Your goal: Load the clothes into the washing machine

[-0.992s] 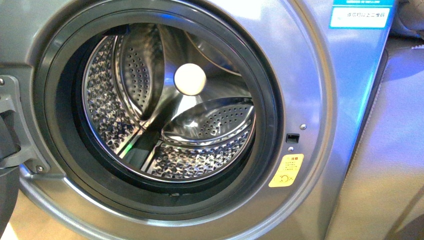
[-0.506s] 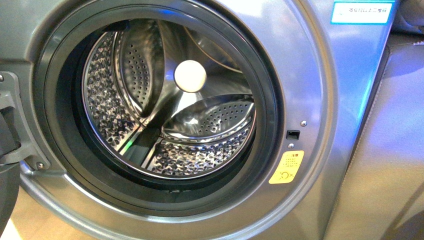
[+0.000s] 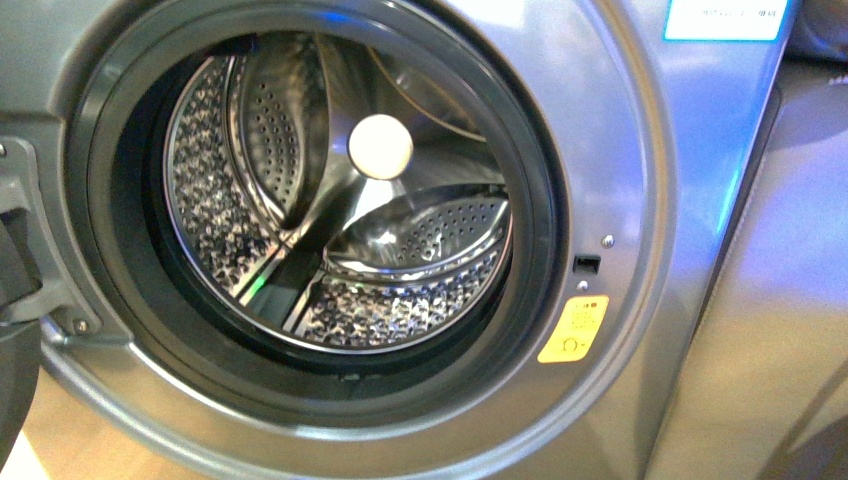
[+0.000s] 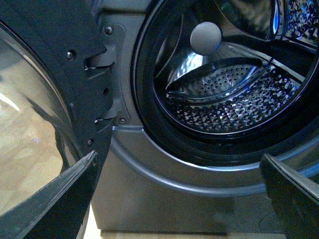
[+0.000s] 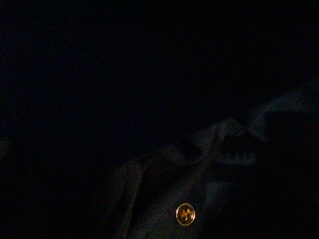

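Observation:
The silver-grey washing machine [image 3: 640,200] fills the front view with its porthole open. Its dark rubber gasket [image 3: 110,250] rings the shiny perforated steel drum [image 3: 400,310], and no fabric shows in the drum. A yellow warning sticker [image 3: 572,330] sits to the lower right of the porthole. In the left wrist view my left gripper [image 4: 178,162] is open and empty, its dark fingers [image 4: 60,199] spread in front of the machine's lower front panel [image 4: 164,199], below the porthole. The right wrist view is dark, but clothes with a button can be made out; my right gripper cannot.
The washer's door [image 4: 30,124] stands swung open at the hinge side, its glass beside my left gripper. The door hinge bracket [image 4: 102,59] sits on the machine's front. A light floor strip [image 4: 159,235] runs under the machine. A blue-edged label [image 3: 725,18] is on the machine's top right.
The whole machine has shifted slightly upward in the front view; the label and the sticker sit higher than before. Nothing has entered the drum.

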Controlling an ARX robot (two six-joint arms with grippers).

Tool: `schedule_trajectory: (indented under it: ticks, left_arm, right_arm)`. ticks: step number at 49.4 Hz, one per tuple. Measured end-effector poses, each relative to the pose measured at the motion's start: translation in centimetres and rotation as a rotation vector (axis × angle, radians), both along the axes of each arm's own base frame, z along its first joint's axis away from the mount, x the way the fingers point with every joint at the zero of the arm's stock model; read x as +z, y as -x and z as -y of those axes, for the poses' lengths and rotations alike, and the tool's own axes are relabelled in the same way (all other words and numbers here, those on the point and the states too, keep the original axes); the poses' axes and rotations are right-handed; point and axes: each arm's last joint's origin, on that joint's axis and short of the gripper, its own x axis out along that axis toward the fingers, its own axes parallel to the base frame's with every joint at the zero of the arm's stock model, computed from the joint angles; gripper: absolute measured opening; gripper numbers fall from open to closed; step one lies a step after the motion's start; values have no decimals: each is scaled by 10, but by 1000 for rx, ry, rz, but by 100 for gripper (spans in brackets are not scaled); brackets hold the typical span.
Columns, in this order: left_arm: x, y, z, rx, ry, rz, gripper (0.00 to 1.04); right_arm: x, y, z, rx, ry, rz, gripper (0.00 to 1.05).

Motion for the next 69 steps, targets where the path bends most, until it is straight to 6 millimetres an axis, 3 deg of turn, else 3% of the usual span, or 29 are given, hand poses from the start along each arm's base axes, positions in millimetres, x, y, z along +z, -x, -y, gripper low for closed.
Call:
schedule_trajectory:
  ticks: [69]
  left_arm:
    - [0,0,0,0,0,0,98]
  right_arm:
    - [-24,15,7,19,-75,-27,97]
